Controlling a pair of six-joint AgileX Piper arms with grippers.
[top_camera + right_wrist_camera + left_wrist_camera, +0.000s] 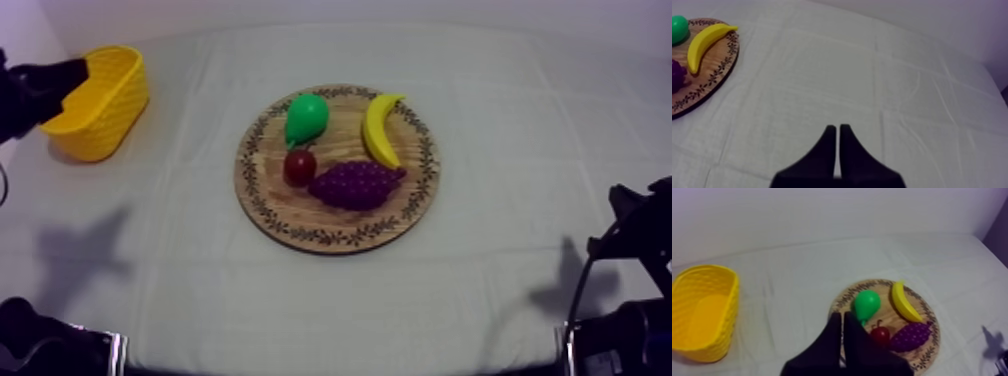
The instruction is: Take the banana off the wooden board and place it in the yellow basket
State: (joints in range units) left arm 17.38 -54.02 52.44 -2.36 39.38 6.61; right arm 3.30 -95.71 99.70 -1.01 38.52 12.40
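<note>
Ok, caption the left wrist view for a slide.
Shut left gripper well away from the wooden board bearing the banana; empty yellow basket stands apart.

- No text, label, brand, number or sign can be read in any of the views.
- The only marking is the dark leaf-like pattern around the rim of the round wooden board (pixel 330 236). It is ornament, not lettering.
</note>
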